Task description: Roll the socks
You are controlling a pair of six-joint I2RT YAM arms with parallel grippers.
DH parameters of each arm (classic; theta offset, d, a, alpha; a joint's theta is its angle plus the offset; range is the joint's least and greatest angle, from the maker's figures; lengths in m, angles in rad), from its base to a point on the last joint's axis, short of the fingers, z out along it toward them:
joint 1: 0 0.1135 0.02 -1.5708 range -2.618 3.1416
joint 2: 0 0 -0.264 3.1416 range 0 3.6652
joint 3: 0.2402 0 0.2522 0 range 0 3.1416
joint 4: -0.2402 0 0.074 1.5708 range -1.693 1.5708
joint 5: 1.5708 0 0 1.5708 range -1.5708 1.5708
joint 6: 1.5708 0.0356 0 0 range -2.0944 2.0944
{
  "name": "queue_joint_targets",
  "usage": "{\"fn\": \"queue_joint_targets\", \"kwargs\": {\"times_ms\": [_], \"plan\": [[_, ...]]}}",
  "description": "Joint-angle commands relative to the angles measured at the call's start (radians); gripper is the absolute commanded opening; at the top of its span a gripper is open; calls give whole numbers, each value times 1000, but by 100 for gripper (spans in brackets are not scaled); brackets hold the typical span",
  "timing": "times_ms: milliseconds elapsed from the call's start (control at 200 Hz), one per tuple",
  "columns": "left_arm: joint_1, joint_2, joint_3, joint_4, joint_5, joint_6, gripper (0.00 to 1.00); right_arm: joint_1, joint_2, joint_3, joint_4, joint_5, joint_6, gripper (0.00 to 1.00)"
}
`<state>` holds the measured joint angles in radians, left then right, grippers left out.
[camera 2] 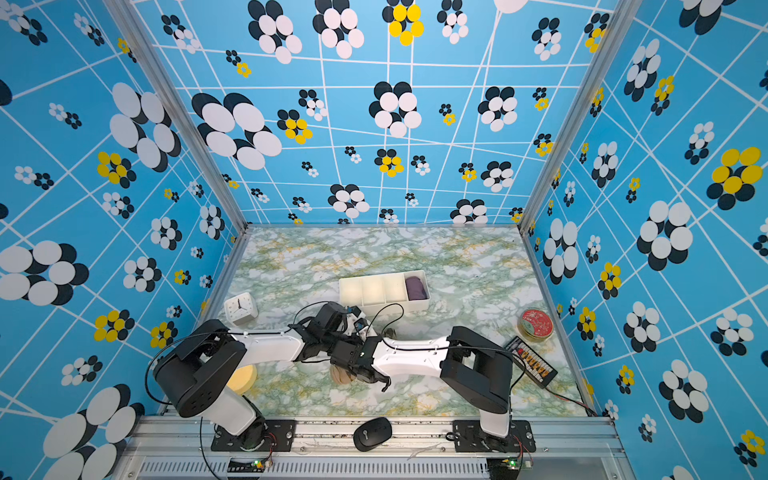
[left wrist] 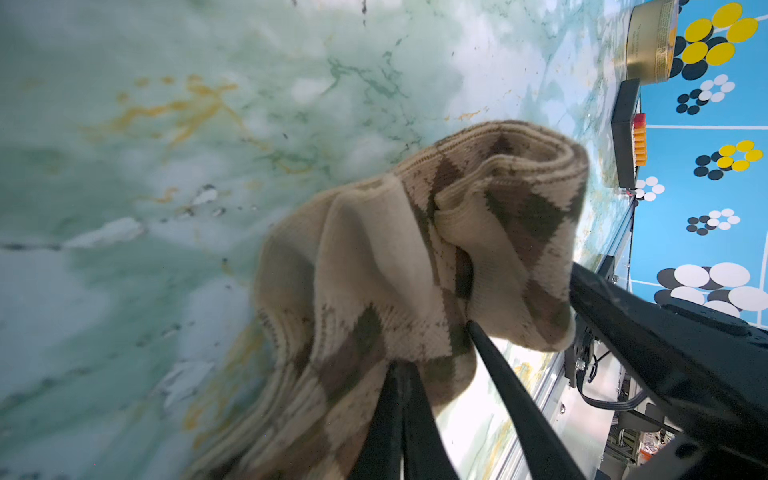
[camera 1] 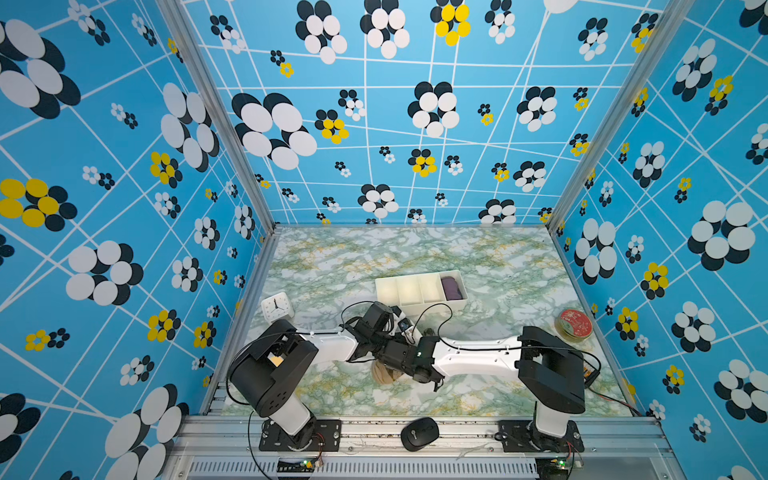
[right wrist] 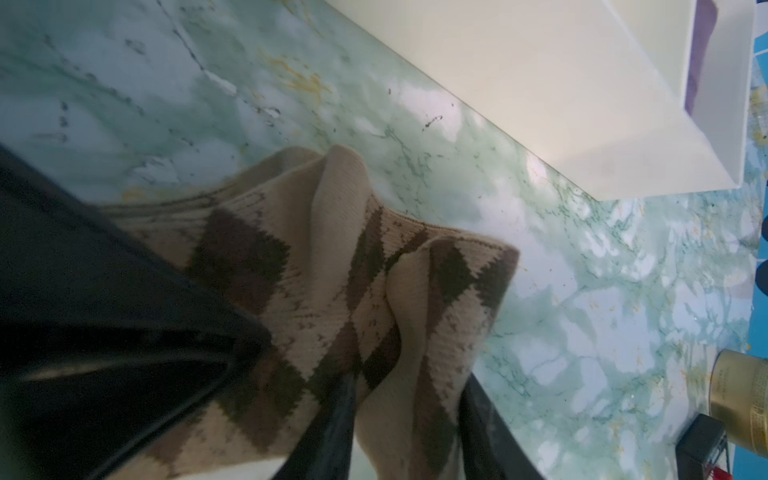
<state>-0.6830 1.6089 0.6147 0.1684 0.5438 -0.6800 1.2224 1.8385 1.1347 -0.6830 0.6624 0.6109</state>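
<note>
Socks (camera 1: 384, 372), tan with brown diamonds, sit bunched and partly rolled on the tabletop (camera 1: 490, 266), near its front edge and in front of the white tray (camera 1: 428, 308). Left fingers (left wrist: 388, 415) are pressed together, touching the knit with nothing between them. Right fingers (right wrist: 332, 424) stand apart with a fold between them; whether they squeeze it cannot be told. Purple fabric (camera 1: 451, 287) fills the tray's rightmost compartment.
</note>
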Motion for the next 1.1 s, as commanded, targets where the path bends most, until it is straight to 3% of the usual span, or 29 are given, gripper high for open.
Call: {"fn": "queue_joint_targets", "kwargs": {"times_ms": [0,555,1095], "plan": [[-4,13,46,13,1,18,6,8,-34,-21,64,-64,-49,43],[10,9,70,-20,7,40,6,-3,-51,-75,131,-122,-79,43],[30,0,71,-26,18,46,6,-27,-44,-144,241,-261,-117,36]]}}
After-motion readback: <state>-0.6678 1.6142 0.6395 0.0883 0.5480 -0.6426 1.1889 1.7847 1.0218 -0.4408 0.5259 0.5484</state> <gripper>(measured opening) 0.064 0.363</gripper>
